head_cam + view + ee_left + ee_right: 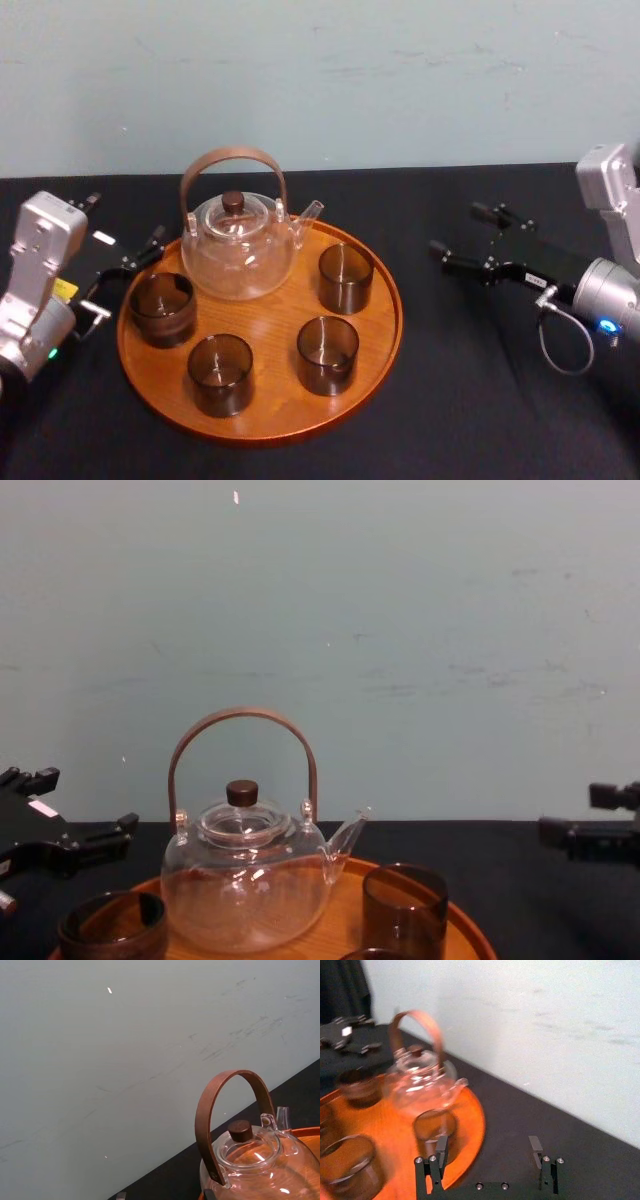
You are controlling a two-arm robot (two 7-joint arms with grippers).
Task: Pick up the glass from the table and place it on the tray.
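Four dark glasses (pixel 327 352) stand upright on the tray (pixel 265 415), the leftmost glass (pixel 162 308) near its left rim, with a clear teapot (pixel 238 250) at the tray's back. I see my left gripper (pixel 125 220) spread open and empty over the table (pixel 480 400), just left of that glass. My right gripper (pixel 457 230) is likewise open and empty, well apart on the tray's right.

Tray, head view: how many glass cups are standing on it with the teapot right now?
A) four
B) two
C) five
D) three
A: four smoky glass cups stand on the wooden tray, at its left, front left, front right and right, beside and in front of the glass teapot.
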